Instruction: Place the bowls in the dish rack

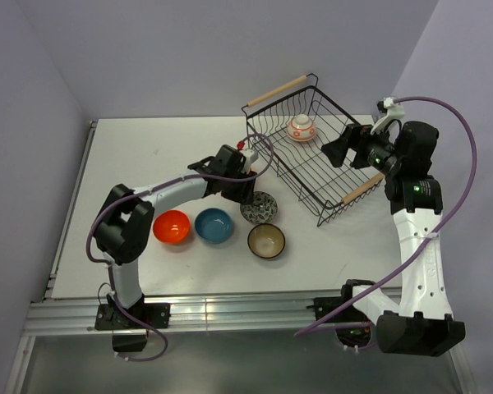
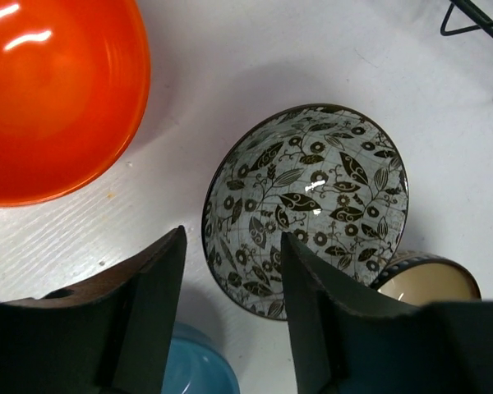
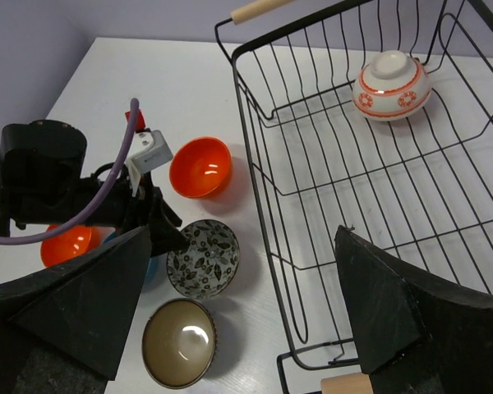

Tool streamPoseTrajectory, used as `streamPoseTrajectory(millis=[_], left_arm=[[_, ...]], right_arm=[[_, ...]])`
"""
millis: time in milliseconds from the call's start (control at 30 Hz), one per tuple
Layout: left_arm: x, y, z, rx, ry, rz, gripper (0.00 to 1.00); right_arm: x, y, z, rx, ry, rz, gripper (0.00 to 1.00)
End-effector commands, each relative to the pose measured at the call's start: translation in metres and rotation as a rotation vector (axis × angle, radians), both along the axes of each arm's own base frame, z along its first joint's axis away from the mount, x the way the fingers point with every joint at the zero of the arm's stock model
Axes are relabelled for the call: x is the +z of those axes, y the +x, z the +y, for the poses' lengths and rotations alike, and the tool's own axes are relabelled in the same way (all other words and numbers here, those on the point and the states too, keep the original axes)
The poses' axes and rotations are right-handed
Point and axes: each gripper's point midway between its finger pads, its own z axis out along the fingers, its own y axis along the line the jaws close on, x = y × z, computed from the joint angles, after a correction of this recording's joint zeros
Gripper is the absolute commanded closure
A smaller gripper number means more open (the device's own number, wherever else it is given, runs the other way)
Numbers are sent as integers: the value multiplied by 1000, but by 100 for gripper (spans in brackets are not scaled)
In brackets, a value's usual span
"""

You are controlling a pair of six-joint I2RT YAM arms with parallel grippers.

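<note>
Presently at the pick stage for the grey-and-white patterned bowl [image 2: 312,197], mid-counter, just off the near-left side of the dish rack [image 1: 276,90].

Risks first:
- Could pinch only the thin rim and tip the bowl on lifting.
- Could skid it into the dark brown bowl [image 2: 427,283] close against its near side; touching or just apart, cannot tell.
- Could clip the rack's wire wall on the carry, given the closeness.

Left gripper [image 2: 234,238] moderately open, nothing held. One finger over the bowl's inside, the other outside, rim between. Contact with the rim: cannot tell.

Right gripper [image 3: 242,238] spread wide, empty, hanging over the rack's near-right side by the counter's right edge.

Orange-and-white patterned bowl [image 3: 392,84] already in the rack, upside down, toward the counter's far-right corner.

Blue bowl [image 1: 214,225] and one orange bowl [image 3: 200,167] out on the counter, leftward of the grey-patterned one; the other orange bowl on its far side.
</note>
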Motion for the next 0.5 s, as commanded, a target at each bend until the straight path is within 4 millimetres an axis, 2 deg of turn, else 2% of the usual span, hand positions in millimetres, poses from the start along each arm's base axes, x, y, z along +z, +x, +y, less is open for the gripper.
streamPoseTrajectory(millis=[0, 267, 467], left_arm=[[5, 5, -13, 0, -12, 3, 46], [-14, 4, -19, 0, -4, 55, 55], [-22, 6, -23, 5, -2, 76, 66]], right_arm=[[7, 0, 2, 16, 3, -33, 0], [14, -2, 7, 62, 1, -29, 0], [13, 3, -1, 2, 5, -15, 0]])
